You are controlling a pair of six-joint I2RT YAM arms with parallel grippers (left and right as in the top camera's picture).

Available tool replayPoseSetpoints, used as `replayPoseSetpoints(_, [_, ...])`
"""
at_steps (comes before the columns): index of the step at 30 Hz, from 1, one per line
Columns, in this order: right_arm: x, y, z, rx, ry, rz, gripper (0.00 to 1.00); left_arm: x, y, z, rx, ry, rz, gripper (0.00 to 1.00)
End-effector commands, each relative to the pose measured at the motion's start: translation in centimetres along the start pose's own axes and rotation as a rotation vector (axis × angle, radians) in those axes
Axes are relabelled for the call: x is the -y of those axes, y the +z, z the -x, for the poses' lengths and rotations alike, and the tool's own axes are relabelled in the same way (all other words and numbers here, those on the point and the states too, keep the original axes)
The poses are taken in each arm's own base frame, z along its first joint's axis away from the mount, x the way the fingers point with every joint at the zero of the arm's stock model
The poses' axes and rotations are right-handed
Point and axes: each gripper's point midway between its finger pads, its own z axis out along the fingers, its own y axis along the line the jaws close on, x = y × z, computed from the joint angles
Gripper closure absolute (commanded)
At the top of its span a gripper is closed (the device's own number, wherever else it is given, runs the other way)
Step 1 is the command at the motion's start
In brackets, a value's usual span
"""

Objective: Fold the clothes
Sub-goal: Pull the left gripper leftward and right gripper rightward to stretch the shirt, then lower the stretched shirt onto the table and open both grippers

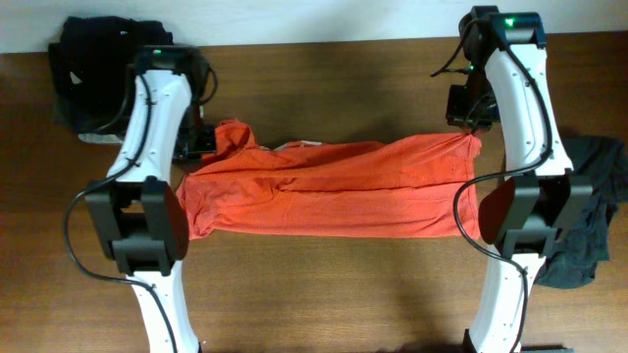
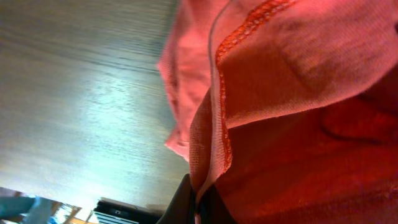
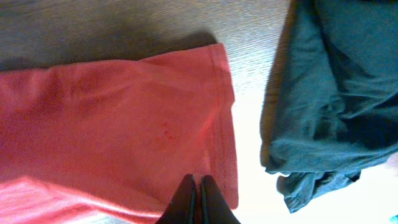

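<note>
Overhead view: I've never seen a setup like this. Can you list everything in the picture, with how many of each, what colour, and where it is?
T-shirt: one, red-orange, stretched lengthwise across the middle of the table between the two arms.
Black garment: one crumpled heap, black, at the table's far left corner, behind the left arm.
Dark grey garment: one, dark grey, bunched at the right edge, partly under the right arm.
Table: one, dark brown wood, under everything.
Left arm: one, white and black, left side.
Right arm: one, white and black, right side.
Left gripper: one, black, closed on the T-shirt's edge.
Right gripper: one, black, closed at the T-shirt's opposite end.
</note>
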Motion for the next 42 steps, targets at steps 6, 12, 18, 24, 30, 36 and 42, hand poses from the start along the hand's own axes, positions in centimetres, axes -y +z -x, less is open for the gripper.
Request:
replayPoseSetpoints(6, [4.3,-1.1,0.3,0.028,0.107,-0.021,0.96,-1.1,-0.1,-0.2,-0.006,-0.048,-0.013,0.98])
replayPoseSetpoints(12, [4.7,-1.0,0.3,0.024,0.117,-0.022,0.96,-1.1,0.2,-0.5,-0.020,-0.040,-0.003,0.97])
replayPoseSetpoints(18, [4.6,-1.0,0.3,0.023,0.116,-0.018,0.96,-1.5,1.8,-1.6,-0.083,-0.035,0.019,0.97])
replayPoseSetpoints(24, [4.3,-0.9,0.2,0.015,0.116,-0.001,0.96,-1.8,2.6,-2.2,-0.117,-0.028,0.050,0.91])
replayPoseSetpoints(30, [4.3,0.3,-0.6,-0.034,0.108,-0.012,0.96,-1.9,2.6,-2.2,-0.116,-0.027,0.054,0.80])
replayPoseSetpoints(36, [4.3,1.5,-1.6,-0.086,0.099,-0.025,0.68,-1.9,2.6,-2.2,-0.116,-0.027,0.054,0.74])
replayPoseSetpoints(42, [4.3,1.5,-1.6,-0.087,0.100,-0.026,0.39,-2.0,2.6,-2.2,-0.114,-0.026,0.062,0.47])
